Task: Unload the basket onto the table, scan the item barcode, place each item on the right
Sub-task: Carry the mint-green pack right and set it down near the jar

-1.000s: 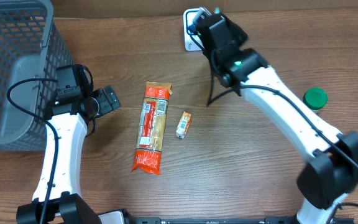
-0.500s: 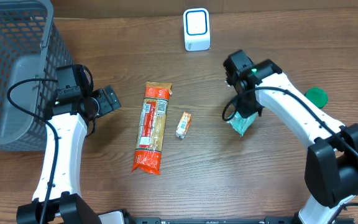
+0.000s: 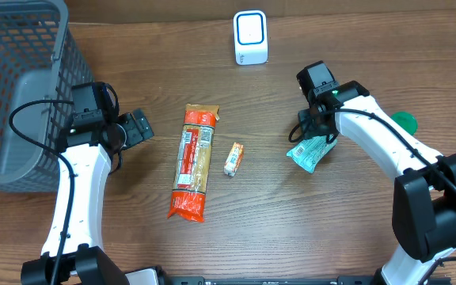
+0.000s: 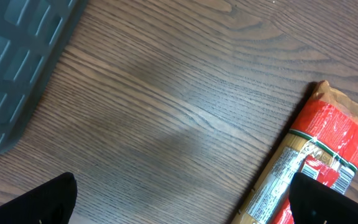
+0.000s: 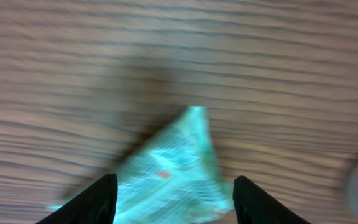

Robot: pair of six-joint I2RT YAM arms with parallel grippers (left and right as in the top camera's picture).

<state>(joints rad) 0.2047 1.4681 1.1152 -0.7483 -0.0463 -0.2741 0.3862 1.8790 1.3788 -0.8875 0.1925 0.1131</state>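
Observation:
A teal packet (image 3: 310, 153) lies on the wooden table right of centre. My right gripper (image 3: 317, 136) hovers just over it, open. In the right wrist view the packet (image 5: 174, 168) shows blurred between and below the two dark fingers (image 5: 97, 200) of the right gripper (image 5: 178, 202), which do not press on it. The white barcode scanner (image 3: 250, 37) stands at the back centre. My left gripper (image 3: 138, 127) is open above bare wood. In the left wrist view the gripper (image 4: 182, 205) holds nothing, and a red and orange pasta packet (image 4: 309, 168) lies by its right finger.
A grey basket (image 3: 14, 79) fills the back left. The long pasta packet (image 3: 193, 162) and a small orange packet (image 3: 233, 158) lie mid-table. A green lid (image 3: 406, 122) sits at the right, partly behind my right arm.
My right arm swung from the scanner down to the table with the teal packet. Its jaws then opened, and the packet now lies flat. The left arm stayed still.

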